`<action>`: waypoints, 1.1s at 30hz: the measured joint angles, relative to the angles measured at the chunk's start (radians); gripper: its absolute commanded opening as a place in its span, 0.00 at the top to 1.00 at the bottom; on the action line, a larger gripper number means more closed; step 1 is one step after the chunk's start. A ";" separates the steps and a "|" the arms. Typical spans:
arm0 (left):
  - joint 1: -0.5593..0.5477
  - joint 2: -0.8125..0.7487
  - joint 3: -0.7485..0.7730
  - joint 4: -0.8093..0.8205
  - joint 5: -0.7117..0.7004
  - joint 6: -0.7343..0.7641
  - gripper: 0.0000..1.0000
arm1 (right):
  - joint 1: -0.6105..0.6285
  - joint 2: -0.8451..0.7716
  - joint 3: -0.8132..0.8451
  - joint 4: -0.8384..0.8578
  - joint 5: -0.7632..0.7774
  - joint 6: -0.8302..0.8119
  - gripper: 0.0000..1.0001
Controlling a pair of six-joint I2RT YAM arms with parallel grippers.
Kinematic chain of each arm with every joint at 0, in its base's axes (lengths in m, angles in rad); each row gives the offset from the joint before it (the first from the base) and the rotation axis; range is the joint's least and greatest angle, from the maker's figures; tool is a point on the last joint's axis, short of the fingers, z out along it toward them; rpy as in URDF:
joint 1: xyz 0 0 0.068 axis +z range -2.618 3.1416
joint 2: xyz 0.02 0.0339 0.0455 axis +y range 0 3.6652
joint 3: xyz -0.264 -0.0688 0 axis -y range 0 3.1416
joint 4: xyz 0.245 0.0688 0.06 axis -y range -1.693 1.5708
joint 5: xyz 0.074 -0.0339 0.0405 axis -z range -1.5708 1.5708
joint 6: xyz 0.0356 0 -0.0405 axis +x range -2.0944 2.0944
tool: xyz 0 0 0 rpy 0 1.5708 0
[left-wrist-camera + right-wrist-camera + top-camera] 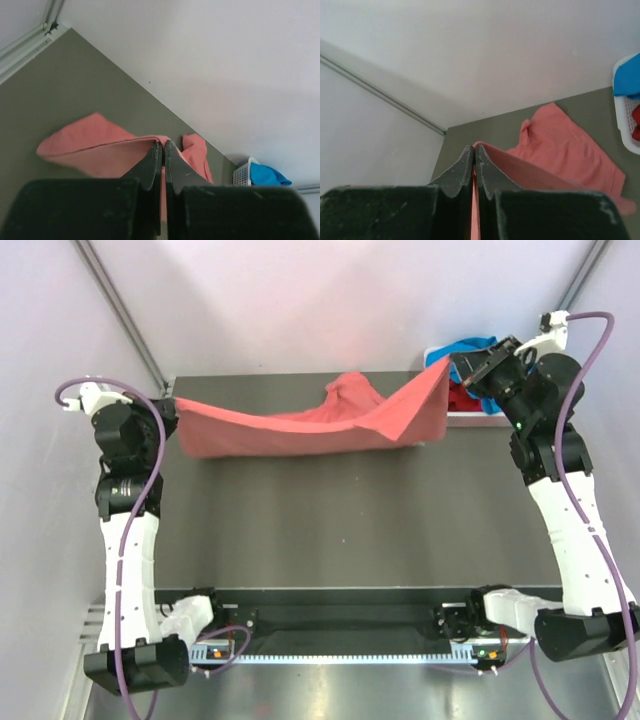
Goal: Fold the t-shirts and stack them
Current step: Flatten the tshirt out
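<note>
Stretching across the upper part of the top view, the salmon-pink t-shirt [300, 425] forms a long band of soft, matte cloth between the two arms. Its top edge is drawn into a shallow sag and its middle is bunched into a rumpled hump. The lower folds lie on the flat, dull grey-green counter [320, 530], near its far edge.

The left gripper [172, 408], at the upper left, is closed on the shirt's left end. In the left wrist view its dark, wedge-shaped fingers [150, 167] meet tip to tip with pink cloth pinched between them. The right gripper [455, 368], at the upper right, is clamped on the opposite end and lifts it into a pointed flap. A thin pink edge runs down between its scuffed, grainy fingers [455, 175].

Just behind that flap sits a white slotted plastic basket [468, 418]. It holds a crumpled bright blue shirt [470, 345] and a dark red shirt [462, 396].
</note>
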 measured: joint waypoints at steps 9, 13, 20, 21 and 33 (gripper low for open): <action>-0.003 0.091 0.315 -0.055 -0.030 0.049 1.00 | 0.001 0.075 0.310 -0.050 0.015 -0.092 1.00; -0.005 0.122 0.438 -0.040 -0.028 0.048 1.00 | 0.001 0.122 0.509 -0.071 0.032 -0.142 1.00; -0.006 0.153 0.528 -0.039 -0.021 0.038 1.00 | -0.004 0.152 0.695 -0.081 0.062 -0.182 1.00; -0.006 0.158 0.537 -0.039 -0.021 0.036 1.00 | -0.005 0.158 0.713 -0.080 0.064 -0.184 1.00; -0.008 0.203 0.654 0.000 -0.034 0.015 1.00 | -0.023 0.227 0.772 0.017 0.090 -0.180 1.00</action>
